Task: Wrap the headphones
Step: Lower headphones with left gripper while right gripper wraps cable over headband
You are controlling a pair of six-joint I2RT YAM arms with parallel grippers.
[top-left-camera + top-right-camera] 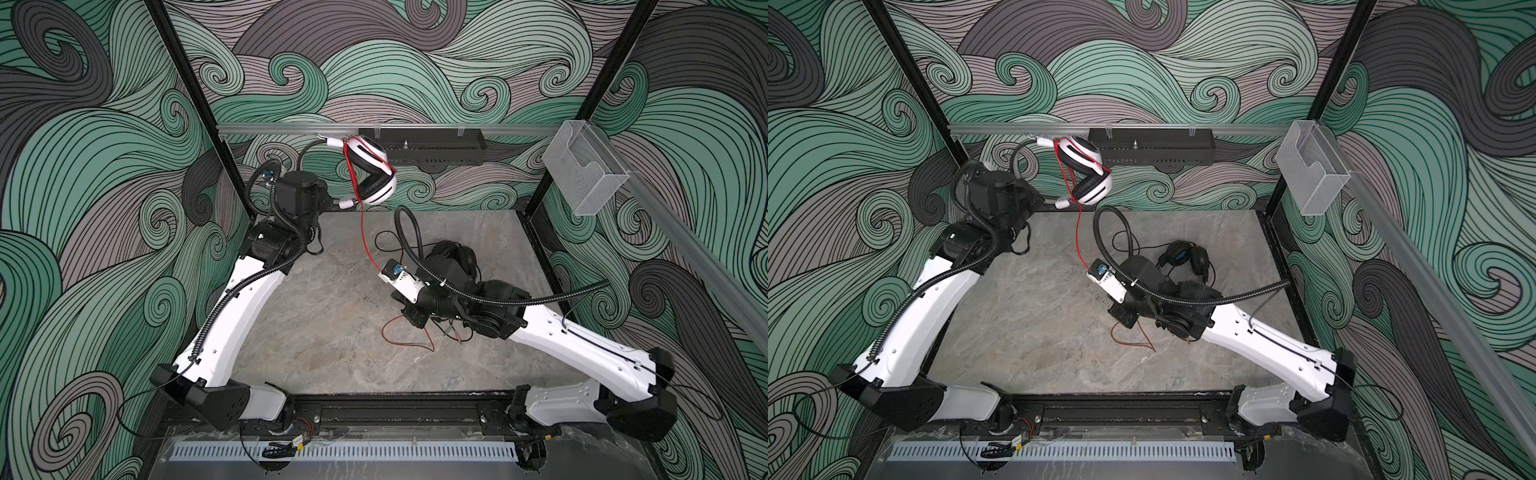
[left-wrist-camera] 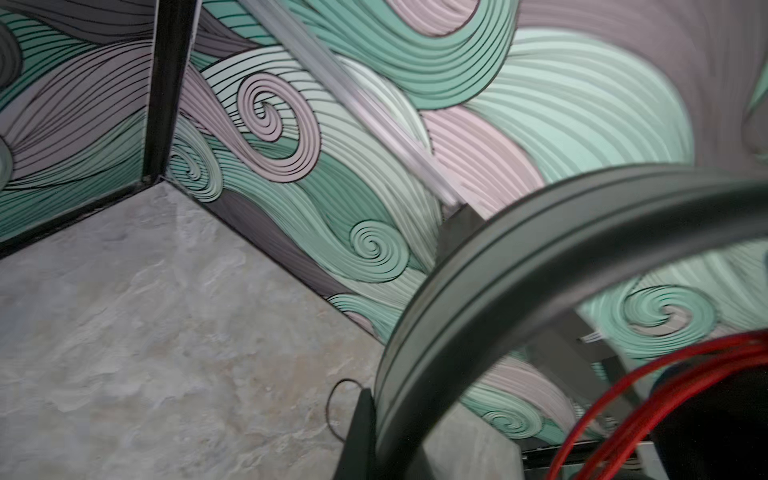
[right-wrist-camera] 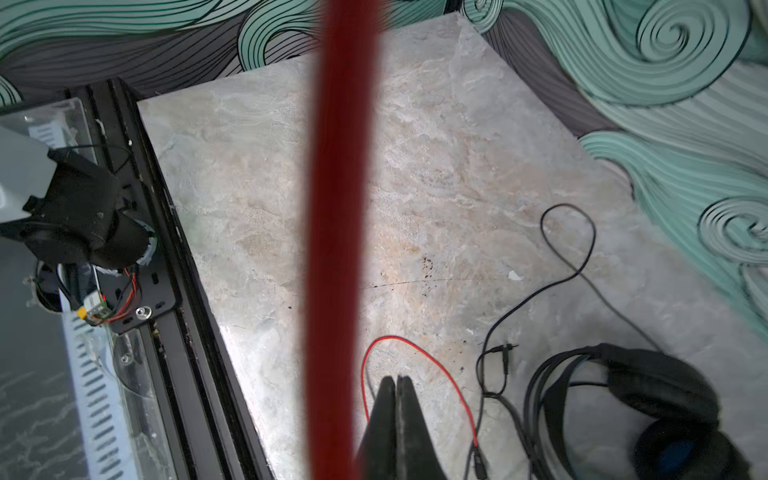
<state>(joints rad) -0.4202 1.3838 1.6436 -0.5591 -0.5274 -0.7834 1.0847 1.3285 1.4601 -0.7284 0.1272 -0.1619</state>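
Left jaws are clamped on the white headphones (image 1: 376,189), held above the table's (image 1: 311,332) far edge; right jaws are pressed shut beside the red cable (image 3: 340,166).

Grey marbled tabletop (image 1: 316,340): black headphones (image 1: 1183,255), black cable (image 3: 577,272) lying right-rear; red cable loop (image 3: 390,337) nearer front.

Headphones (image 1: 1183,255) on table (image 1: 1038,324), right half

Both top views look steeply down from high above the tabletop's (image 1: 316,340) near edge and share all of it; left wrist view, raised and tight against the headband (image 2: 498,282), faces along its far edge; right wrist view hangs low over it, facing its left edge, with the red cable (image 3: 340,208) blurred close and the fingers (image 3: 386,415) foremost.
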